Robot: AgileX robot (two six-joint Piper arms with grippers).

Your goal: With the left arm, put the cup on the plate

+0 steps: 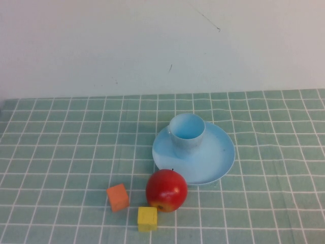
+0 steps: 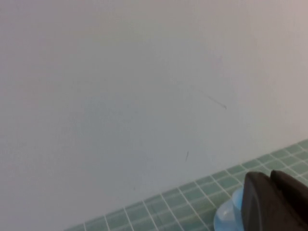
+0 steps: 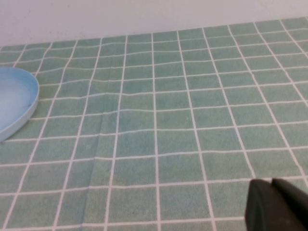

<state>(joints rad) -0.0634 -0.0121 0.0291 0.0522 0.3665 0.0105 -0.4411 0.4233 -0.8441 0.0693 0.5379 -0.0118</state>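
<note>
The light blue cup (image 1: 187, 133) stands upright on the light blue plate (image 1: 218, 157), towards its back left part. In the left wrist view the cup (image 2: 236, 199) and the plate (image 2: 224, 221) show partly behind my left gripper (image 2: 270, 179), whose dark fingers lie together, holding nothing, raised and away from the cup. My right gripper (image 3: 272, 185) is shut and empty over bare cloth; the plate's edge (image 3: 26, 108) shows far from it. Neither arm shows in the high view.
A red apple (image 1: 166, 190) sits just in front of the plate. An orange cube (image 1: 118, 197) and a yellow cube (image 1: 147, 218) lie to the apple's left and front. A green checked cloth (image 1: 61, 152) covers the table; a white wall stands behind.
</note>
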